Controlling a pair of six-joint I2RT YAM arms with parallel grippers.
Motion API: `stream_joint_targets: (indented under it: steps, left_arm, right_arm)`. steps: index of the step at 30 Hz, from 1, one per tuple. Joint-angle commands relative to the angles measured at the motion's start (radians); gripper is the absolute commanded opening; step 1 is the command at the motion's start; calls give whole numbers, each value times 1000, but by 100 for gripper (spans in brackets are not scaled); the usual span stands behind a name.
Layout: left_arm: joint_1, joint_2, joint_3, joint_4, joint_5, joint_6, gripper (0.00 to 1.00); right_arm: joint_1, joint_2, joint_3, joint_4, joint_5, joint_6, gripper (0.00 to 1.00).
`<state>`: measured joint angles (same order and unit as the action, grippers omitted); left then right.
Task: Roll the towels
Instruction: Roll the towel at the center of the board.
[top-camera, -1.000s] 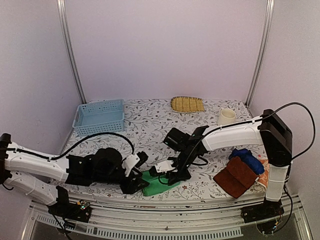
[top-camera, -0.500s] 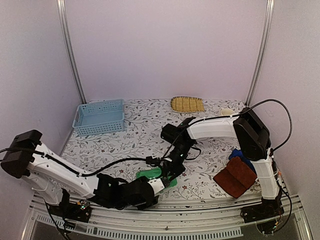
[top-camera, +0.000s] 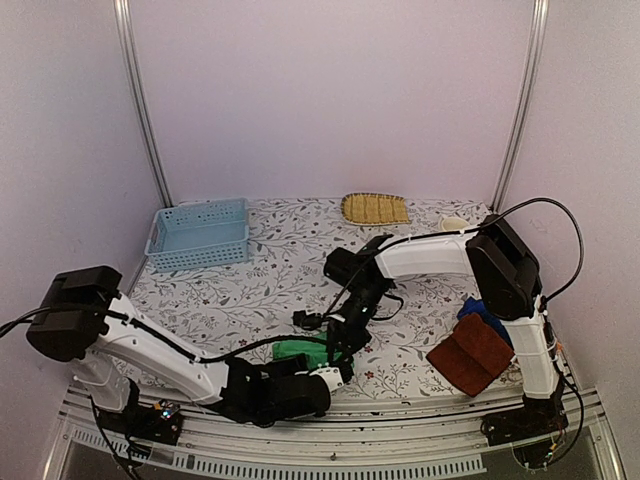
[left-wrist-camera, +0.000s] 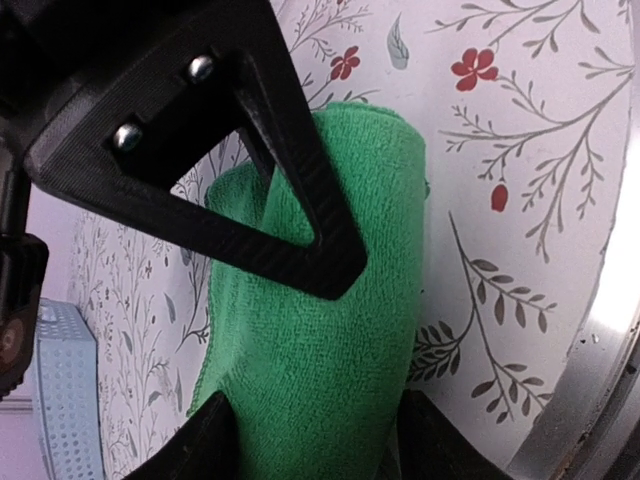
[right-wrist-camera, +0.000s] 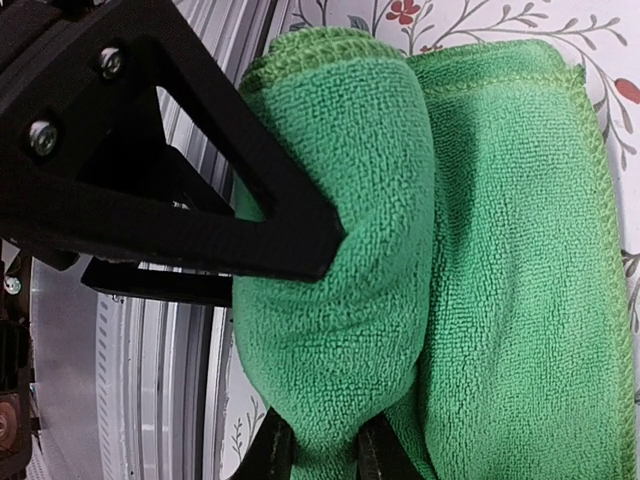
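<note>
Left hand (left-wrist-camera: 320, 370) has slid rightward along 6 o'clock, grip unclear; right hand (right-wrist-camera: 320, 350) pinches the half-rolled bright green terry towel (top-camera: 298, 350); reddish-brown terry towel (top-camera: 472, 355) waits at 4 o'clock.

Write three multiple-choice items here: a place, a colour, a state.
1. The green towel lies on the table at: A the back left corner; B the front edge, middle; C the far right.
2. Beside the blue towel lies a towel that is: A brown; B white; C pink.
3. The right hand is: A open, touching nothing; B shut on the green towel; C shut on nothing.
B: the top view shows it there. A: the brown towel lies folded at the right front. B: its fingers pinch a fold.
</note>
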<state>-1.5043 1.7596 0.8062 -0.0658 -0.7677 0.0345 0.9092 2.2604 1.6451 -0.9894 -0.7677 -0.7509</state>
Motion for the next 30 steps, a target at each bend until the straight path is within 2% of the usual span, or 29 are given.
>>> stream_joint_targets:
  steps: [1,3,6,8,10,13,17,23,26,30]
  left_arm:
    - [13,43,33,41,5,83,59]
    - [32,82,61,-11,37,62,58]
    - [56,130,100,-81,85,16,42]
    - [67,132,106,-97,132,-8,31]
    - [79,125,106,-107,177,-37,23]
    - [109,111,95,-113,262,-70,15]
    - [170,105,105,-145,441,-106,12]
    - [295,105,154,-189,737,-150,10]
    - [368,119,178,-210,899,-175,10]
    - [430,158,220,-257,1048,-199,10]
  right_arm:
    - [42,146,-94,-87,161,8,11]
    - [37,142,-94,-88,157,8,11]
    - [29,130,-99,-90,153,8,11]
    - [17,103,-111,-82,157,11,15]
    - [-3,17,-131,-76,151,7,26]
    - [-50,-114,-157,-91,96,-44,43]
    - [-121,-290,-191,-100,28,-99,49]
    - [-180,-500,-400,125,31,-45,49]
    - [-182,-594,-545,247,100,-32,49]
    - [-180,-702,-691,383,192,-48,50]
